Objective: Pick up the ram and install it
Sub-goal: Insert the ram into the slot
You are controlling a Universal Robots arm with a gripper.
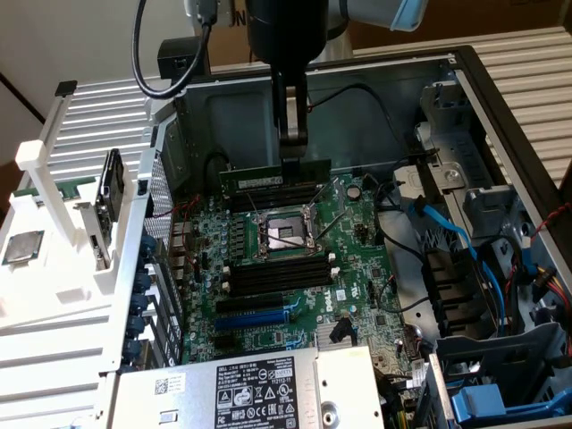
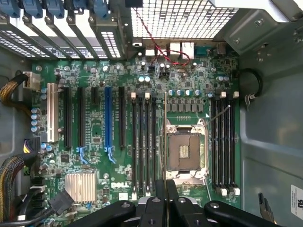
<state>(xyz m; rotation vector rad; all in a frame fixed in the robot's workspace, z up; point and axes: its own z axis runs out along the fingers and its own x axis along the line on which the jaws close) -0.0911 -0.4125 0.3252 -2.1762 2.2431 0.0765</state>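
Black gripper [image 1: 292, 154] clamped on thin flat green ram [image 1: 255, 181], above green motherboard [image 1: 353, 268], grey sheet-metal case [image 1: 375, 107]

Dark-green circuit-board ram stick [image 1: 268, 177]: dark chips. Matte black end effector [image 1: 292, 159]. Flat green motherboard [image 1: 362, 268]: long black plastic memory slots [image 1: 279, 273], one blue expansion slot [image 2: 108, 118], one white expansion slot [image 2: 49, 113], ribbed silver heatsink [image 2: 79, 185]. Grey sheet-metal case [image 1: 232, 116]. Bright blue flat cable [image 1: 447, 223]. Black rectangular label [image 1: 259, 386]: white print.
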